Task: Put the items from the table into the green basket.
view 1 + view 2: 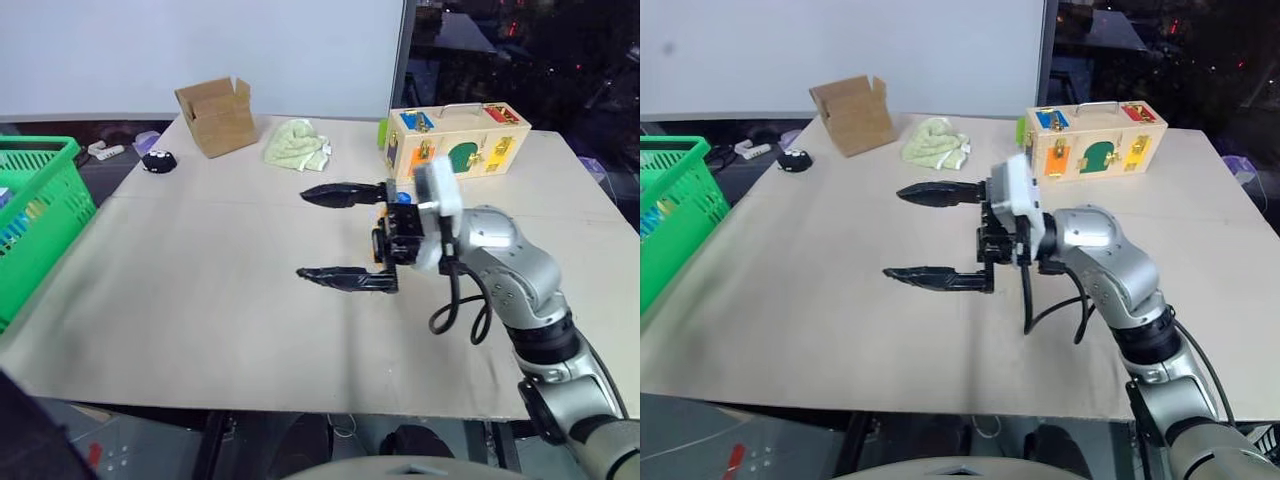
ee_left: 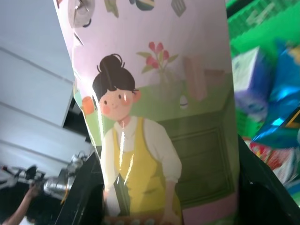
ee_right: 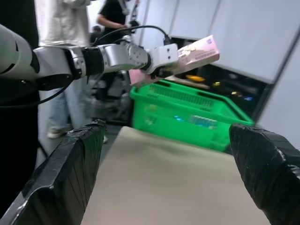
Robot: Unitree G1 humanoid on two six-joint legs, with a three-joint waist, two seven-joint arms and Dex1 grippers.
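Note:
My left gripper [image 3: 160, 63] is shut on the long pink carton [image 3: 199, 51] and holds it level in the air above the green basket [image 3: 187, 112]. In the left wrist view the carton [image 2: 154, 117], printed with a cartoon figure, sits between the black fingers [image 2: 86, 192], with the basket [image 2: 255, 18] and packets behind it. My right gripper [image 1: 301, 234] hangs open over the middle of the table [image 1: 200, 300], pointing toward the basket [image 1: 40, 210], with nothing between its fingers. A blue cap and a bit of orange, apparently the small bottle [image 1: 402, 198], peek out behind that gripper.
At the table's far edge stand an open cardboard box [image 1: 217, 116], a pale green cloth [image 1: 297, 145] and a wooden case with colourful doors [image 1: 460, 140]. A small black object [image 1: 158, 160] lies at the far left corner. People [image 3: 61, 28] stand beyond the basket.

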